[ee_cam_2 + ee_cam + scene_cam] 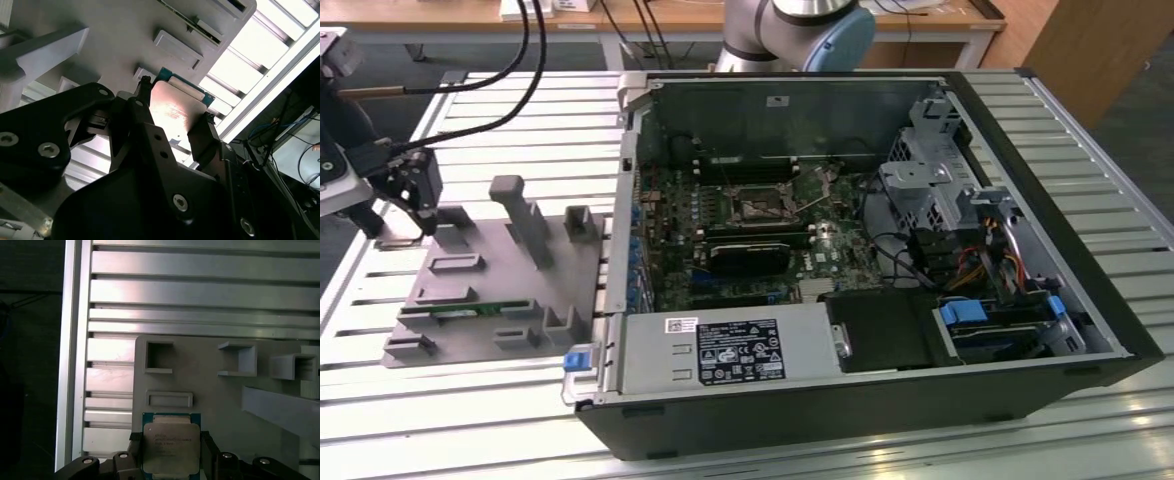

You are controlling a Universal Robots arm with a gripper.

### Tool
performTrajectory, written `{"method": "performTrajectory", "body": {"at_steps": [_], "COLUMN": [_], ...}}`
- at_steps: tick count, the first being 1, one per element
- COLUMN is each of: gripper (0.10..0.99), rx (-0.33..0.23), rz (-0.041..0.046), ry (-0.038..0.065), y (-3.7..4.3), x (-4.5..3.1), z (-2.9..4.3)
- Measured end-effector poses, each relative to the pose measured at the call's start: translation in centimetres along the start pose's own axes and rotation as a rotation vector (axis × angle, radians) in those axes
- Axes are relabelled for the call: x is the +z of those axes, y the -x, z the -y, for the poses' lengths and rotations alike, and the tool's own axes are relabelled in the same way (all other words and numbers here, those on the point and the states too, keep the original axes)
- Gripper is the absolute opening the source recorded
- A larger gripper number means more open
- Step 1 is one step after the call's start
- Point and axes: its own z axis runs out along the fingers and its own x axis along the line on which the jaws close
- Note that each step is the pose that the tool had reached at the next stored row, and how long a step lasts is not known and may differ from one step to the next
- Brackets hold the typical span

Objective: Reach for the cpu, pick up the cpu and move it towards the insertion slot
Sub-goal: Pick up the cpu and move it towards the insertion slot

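The cpu, a small square chip with a silvery top and a green rim, sits between my two black fingers in both wrist views, also cpu. My gripper is shut on the cpu, one finger pressed against each side edge. In the exterior view the gripper hangs over the far corner of the grey fixture plate, at that view's left. The insertion slot, a dark square socket with a metal frame, lies on the green board inside the open computer case, well off toward that view's right.
The fixture plate carries upright grey posts and a narrow green memory stick. The computer case wall stands between plate and board. A black block and cable bundles sit near the socket. Everything rests on a slatted metal table.
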Motion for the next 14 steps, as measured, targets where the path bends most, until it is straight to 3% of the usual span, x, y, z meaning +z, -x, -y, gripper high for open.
{"method": "performTrajectory", "body": {"at_steps": [14], "gripper": [0.545], "rx": [0.000], "rz": [0.0000], "ry": [0.000], "y": [-0.01], "x": [-1.50], "z": [-0.06]}}
